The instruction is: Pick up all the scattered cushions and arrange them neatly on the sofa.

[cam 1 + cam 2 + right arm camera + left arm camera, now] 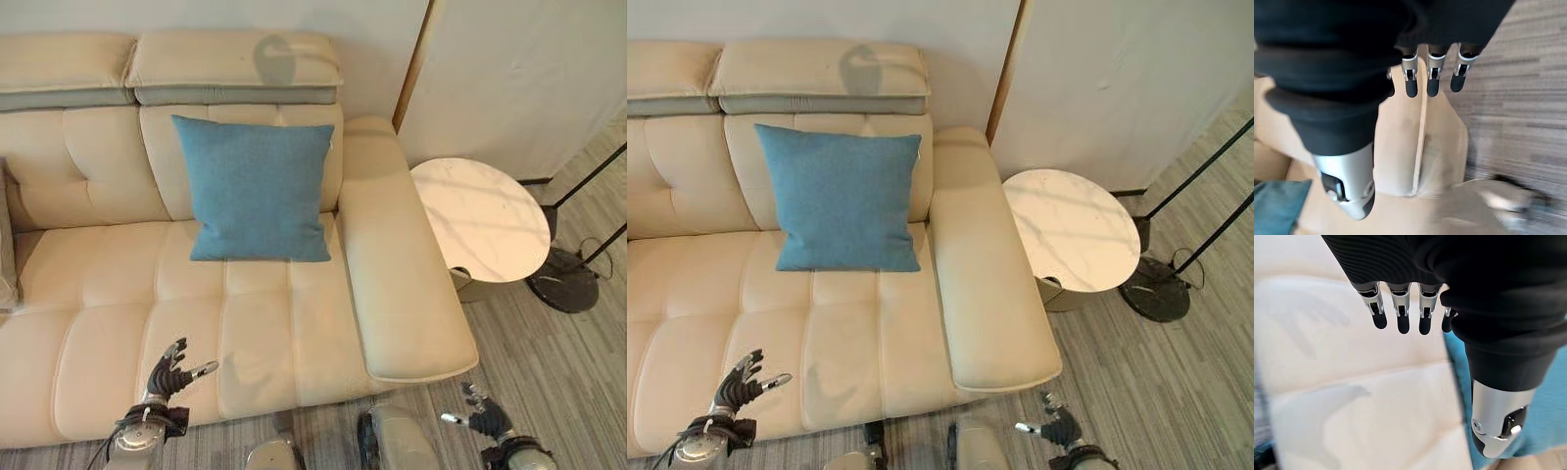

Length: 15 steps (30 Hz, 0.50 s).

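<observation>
- Square blue fabric cushion (258, 189) leans upright against the cream leather sofa (108, 294) backrest, frame centre.
- Left hand (168, 373), lower left, relaxed, empty.
- Right hand (484, 415), lower right, seemingly released, empty.

Bright, even daylight — glare on the side table (480, 220) (wrist views blurred) — soft shadows.

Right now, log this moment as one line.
cushion: upright against sofa backrest | left hand: open, empty, over seat front | right hand: open, empty, over floor
</observation>
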Motion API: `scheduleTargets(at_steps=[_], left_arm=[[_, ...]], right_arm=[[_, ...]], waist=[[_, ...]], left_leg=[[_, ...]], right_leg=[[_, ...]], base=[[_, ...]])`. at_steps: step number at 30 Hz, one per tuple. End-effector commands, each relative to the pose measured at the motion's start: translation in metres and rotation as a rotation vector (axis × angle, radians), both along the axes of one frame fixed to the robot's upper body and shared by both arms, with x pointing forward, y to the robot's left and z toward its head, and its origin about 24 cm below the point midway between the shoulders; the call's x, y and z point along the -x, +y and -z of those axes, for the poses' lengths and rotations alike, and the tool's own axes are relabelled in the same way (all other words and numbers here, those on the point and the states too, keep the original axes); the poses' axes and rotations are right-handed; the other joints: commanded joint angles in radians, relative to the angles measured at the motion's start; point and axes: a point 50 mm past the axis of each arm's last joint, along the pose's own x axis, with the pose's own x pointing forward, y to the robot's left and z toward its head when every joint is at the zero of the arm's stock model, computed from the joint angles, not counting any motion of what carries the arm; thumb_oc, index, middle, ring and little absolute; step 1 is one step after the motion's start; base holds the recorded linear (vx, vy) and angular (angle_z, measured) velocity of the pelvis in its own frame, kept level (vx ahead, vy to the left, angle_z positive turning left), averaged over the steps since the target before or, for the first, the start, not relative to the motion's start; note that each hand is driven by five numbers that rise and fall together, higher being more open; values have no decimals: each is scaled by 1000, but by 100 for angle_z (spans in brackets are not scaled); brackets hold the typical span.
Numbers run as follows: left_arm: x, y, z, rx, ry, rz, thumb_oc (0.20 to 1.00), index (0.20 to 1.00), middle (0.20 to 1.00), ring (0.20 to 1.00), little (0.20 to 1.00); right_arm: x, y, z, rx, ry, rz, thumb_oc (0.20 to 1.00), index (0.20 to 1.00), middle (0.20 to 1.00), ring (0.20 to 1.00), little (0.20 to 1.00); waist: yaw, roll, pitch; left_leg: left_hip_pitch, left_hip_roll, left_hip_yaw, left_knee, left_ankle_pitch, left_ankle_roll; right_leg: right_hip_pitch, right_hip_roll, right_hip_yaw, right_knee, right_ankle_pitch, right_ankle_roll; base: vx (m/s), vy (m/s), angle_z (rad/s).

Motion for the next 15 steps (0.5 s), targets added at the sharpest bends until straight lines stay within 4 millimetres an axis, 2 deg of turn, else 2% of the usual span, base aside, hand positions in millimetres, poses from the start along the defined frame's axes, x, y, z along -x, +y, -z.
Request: scheduleTargets(at_steps=[1, 2, 3, 4, 5, 6, 7, 8, 9, 10, 11, 14, 15], left_arm=[[-9, 0, -8, -35, -54, 21, 1000, 1000, 1000, 1000, 1000], [-10, -4, -7, -16, -60, 27, 1000, 1000, 1000, 1000, 1000], [-16, -6, -10, -19, -81, 27, 1000, 1000, 1000, 1000, 1000], [-17, -7, -10, -18, -82, 27, 1000, 1000, 1000, 1000, 1000], [-20, -11, -10, -14, -89, 55, 1000, 1000, 1000, 1000, 1000], [-20, -11, -10, -14, -90, 55, 1000, 1000, 1000, 1000, 1000], [-20, -13, -9, -1, -89, 55, 1000, 1000, 1000, 1000, 1000], [-20, -13, -9, -1, -90, 55, 1000, 1000, 1000, 1000, 1000], [-18, -12, -8, 4, -85, 45, 1000, 1000, 1000, 1000, 1000], [-17, -13, -5, 12, -79, 34, 1000, 1000, 1000, 1000, 1000], [-13, -16, 0, 22, -60, 22, 1000, 1000, 1000, 1000, 1000], [-14, -20, 3, 24, -50, 23, 1000, 1000, 1000, 1000, 1000], [-13, -20, 5, 20, -41, 25, 1000, 1000, 1000, 1000, 1000]], right_arm=[[-13, -10, -14, 19, -107, 70, 1000, 1000, 1000, 1000, 1000], [-16, -15, -18, 31, -121, 89, 1000, 1000, 1000, 1000, 1000], [-24, -25, -23, 76, -133, 90, 1000, 1000, 1000, 1000, 1000], [-24, -25, -23, 76, -134, 90, 1000, 1000, 1000, 1000, 1000], [-29, -30, -29, 104, -154, 85, 1000, 1000, 1000, 1000, 1000], [-29, -30, -29, 105, -154, 85, 1000, 1000, 1000, 1000, 1000], [-28, -32, -30, 106, -159, 92, 1000, 1000, 1000, 1000, 1000], [-28, -32, -30, 105, -159, 92, 1000, 1000, 1000, 1000, 1000], [-28, -31, -29, 102, -157, 95, 1000, 1000, 1000, 1000, 1000], [-28, -31, -29, 96, -157, 98, 1000, 1000, 1000, 1000, 1000], [-27, -30, -28, 94, -155, 103, 1000, 1000, 1000, 1000, 1000], [-28, -29, -25, 93, -144, 106, 1000, 1000, 1000, 1000, 1000], [-27, -28, -23, 90, -138, 115, 1000, 1000, 1000, 1000, 1000]], waist=[[28, -34, -40], [32, -30, -37], [33, -24, -4], [33, -22, -6], [24, -37, 15], [23, -35, 13], [9, -59, 8], [9, -58, 7], [6, -65, 2], [1, -68, -7], [-13, -55, -31], [-19, -45, -51], [-22, -41, -64]], left_leg=[[-67, -59, -5, -27, -16, -97], [-129, -42, -3, -12, 22, -120], [-180, -40, -43, 51, 36, -160], [-184, -37, -43, 53, 37, -160], [-182, -75, -120, 154, -48, -147], [-186, -74, -122, 156, -47, -147], [-147, -82, -129, 245, -147, -128], [-150, -81, -129, 246, -146, -128], [-129, -89, -146, 274, -185, -122], [-79, -94, -161, 275, -228, -120], [3, -89, -179, 217, -243, -118], [24, -99, -192, 137, -215, -116], [47, -111, -208, 68, -201, -110]], right_leg=[[113, 58, 4, -249, 23, -92], [135, 85, 23, -368, -5, -121], [114, 94, 34, -384, 17, -136], [111, 97, 35, -386, 20, -137], [87, 68, 21, -400, 59, -130], [84, 70, 19, -401, 62, -130], [66, 30, 11, -418, 98, -121], [64, 31, 11, -418, 100, -122], [55, 21, 12, -418, 110, -122], [53, 17, 15, -427, 115, -121], [51, 22, 15, -446, 123, -113], [51, 25, 13, -459, 136, -109], [47, 29, 18, -465, 153, -102]], base=[[-375, -152, -37], [-575, -132, -24], [-586, -131, -18], [-652, -20, 9], [-340, 16, 16], [-549, 39, 0], [-224, 21, 1], [-276, 33, 2], [-83, 32, 22], [-96, 107, 14], [-42, 94, 0], [-38, 102, 3], [-27, 89, 22]])
